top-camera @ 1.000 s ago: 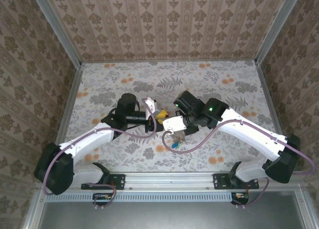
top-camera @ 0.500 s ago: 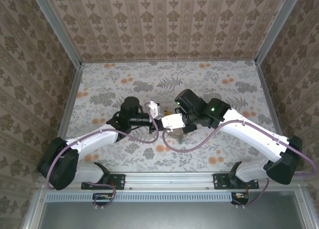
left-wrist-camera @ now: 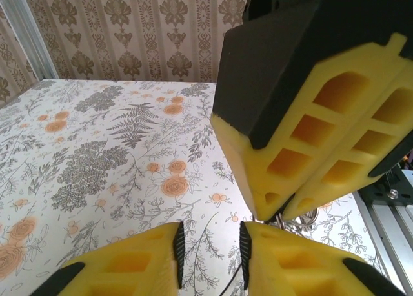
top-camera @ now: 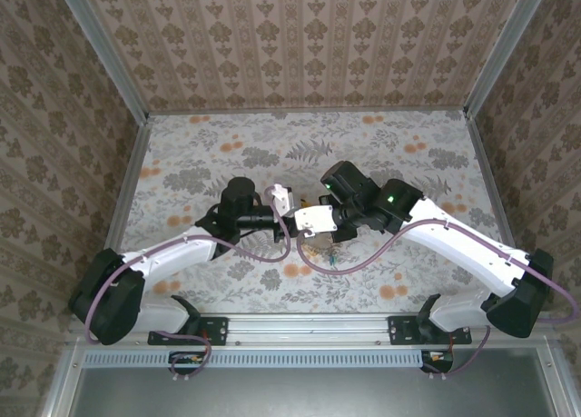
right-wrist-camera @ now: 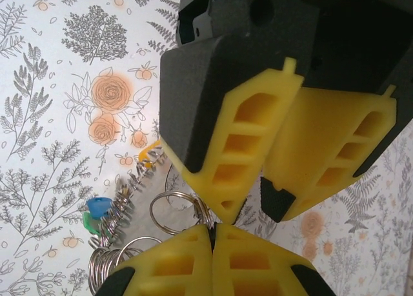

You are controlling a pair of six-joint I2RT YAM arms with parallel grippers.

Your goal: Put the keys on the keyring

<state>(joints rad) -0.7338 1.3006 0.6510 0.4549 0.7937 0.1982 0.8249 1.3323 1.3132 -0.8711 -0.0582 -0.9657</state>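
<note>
Draws left gripper (left-wrist-camera: 210,246), jaws narrowly parted, rightward since a second ago, tip-to-tip with pinched-shut right gripper (right-wrist-camera: 211,235); leaves keys (right-wrist-camera: 97,212) dangling nearer right jaws.

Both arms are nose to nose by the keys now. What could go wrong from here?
1. The left end effector and the shut right end effector sit tip to tip; a small nudge could make them collide.
2. The thin silver metal split ring beside them might get knocked away.
3. The coloured-head metal keys look blurred, perhaps swinging, and could snag.
</note>
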